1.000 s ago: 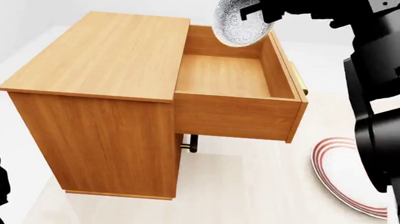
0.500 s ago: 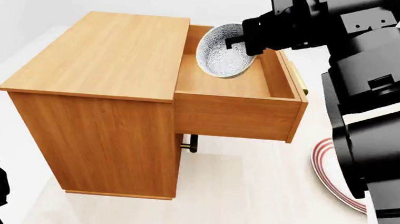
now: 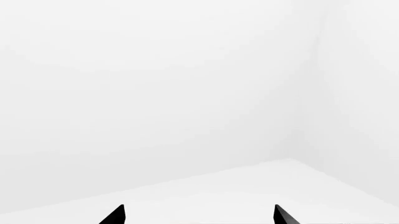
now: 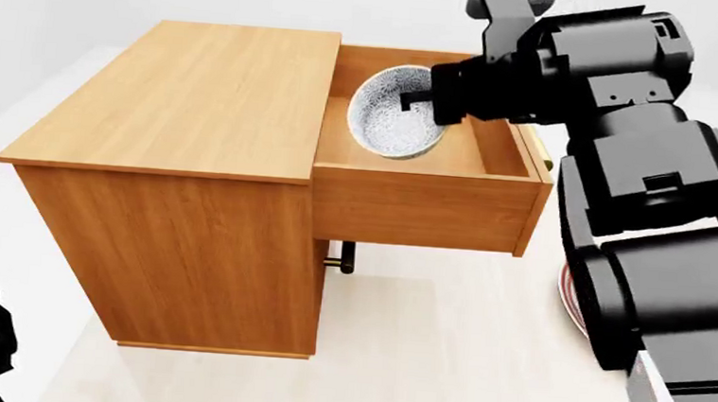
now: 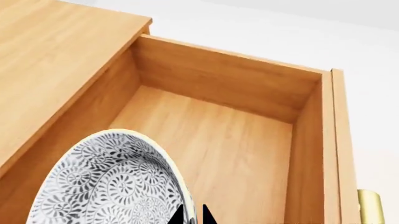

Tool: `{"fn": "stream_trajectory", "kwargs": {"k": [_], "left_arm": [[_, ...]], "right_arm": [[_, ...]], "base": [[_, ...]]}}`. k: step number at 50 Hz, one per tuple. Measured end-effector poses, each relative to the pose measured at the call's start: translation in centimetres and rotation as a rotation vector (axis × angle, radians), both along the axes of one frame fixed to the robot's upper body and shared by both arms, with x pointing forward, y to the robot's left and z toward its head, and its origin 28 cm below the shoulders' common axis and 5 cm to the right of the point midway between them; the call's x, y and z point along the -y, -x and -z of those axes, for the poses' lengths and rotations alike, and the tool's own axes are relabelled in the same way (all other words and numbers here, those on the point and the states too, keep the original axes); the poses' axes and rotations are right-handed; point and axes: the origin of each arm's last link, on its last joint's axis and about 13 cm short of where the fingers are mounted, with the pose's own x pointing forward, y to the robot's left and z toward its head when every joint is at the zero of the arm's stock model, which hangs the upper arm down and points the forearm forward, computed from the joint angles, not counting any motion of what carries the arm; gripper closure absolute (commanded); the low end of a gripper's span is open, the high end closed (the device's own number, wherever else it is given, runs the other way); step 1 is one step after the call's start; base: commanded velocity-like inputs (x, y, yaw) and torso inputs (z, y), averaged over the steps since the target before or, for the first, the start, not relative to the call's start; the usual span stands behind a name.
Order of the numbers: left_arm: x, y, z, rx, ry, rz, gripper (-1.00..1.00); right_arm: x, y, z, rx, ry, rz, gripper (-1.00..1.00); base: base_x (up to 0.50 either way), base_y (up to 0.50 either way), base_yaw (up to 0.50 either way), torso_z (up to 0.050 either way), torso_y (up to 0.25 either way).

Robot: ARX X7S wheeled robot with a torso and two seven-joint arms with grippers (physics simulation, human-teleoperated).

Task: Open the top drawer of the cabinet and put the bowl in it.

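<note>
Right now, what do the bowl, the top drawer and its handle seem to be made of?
The bowl, held by the right hand, looks like glazed ceramic: a fine grey-blue swirl pattern and a pale rim. The top drawer looks like orange-brown wood or a wood-grain veneer; grain lines run along its panels, with a matte finish. Its handle looks like brass, yellow and metallic, though only an end shows.

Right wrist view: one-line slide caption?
Right gripper pinching the patterned bowl by its rim, tilted over the open top drawer.
</note>
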Motion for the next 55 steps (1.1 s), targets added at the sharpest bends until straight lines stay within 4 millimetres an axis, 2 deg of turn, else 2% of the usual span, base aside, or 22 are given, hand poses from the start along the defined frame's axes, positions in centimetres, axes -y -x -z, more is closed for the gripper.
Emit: {"fn": "stream_trajectory", "kwargs": {"k": [25, 26, 39, 45, 55], "left_arm": [[0.2, 0.1, 0.4, -0.008, 0.003, 0.003, -1.00], [0.2, 0.1, 0.5, -0.008, 0.004, 0.003, -1.00], [0.3, 0.2, 0.6, -0.009, 0.006, 0.004, -1.00], [0.3, 0.2, 0.6, -0.008, 0.007, 0.005, -1.00], [0.4, 0.1, 0.7, -0.007, 0.008, 0.009, -1.00]], "right_arm": [[0.1, -0.2, 1.7, -0.021, -0.021, 0.018, 1.00], [0.1, -0.2, 1.8, -0.022, -0.022, 0.019, -1.00], [-0.1, -0.2, 1.5, -0.020, -0.111, -0.010, -1.00], [0.1, -0.3, 1.4, 0.000, -0.095, 0.012, -1.00], [0.6, -0.7, 0.0, 0.142, -0.031, 0.103, -1.00]], "base": [[0.00, 0.00, 0.00, 0.001, 0.000], [0.00, 0.00, 0.00, 0.000, 0.000], [0.00, 0.00, 0.00, 0.000, 0.000], [0.00, 0.00, 0.00, 0.000, 0.000], [0.00, 0.00, 0.00, 0.000, 0.000]]}}
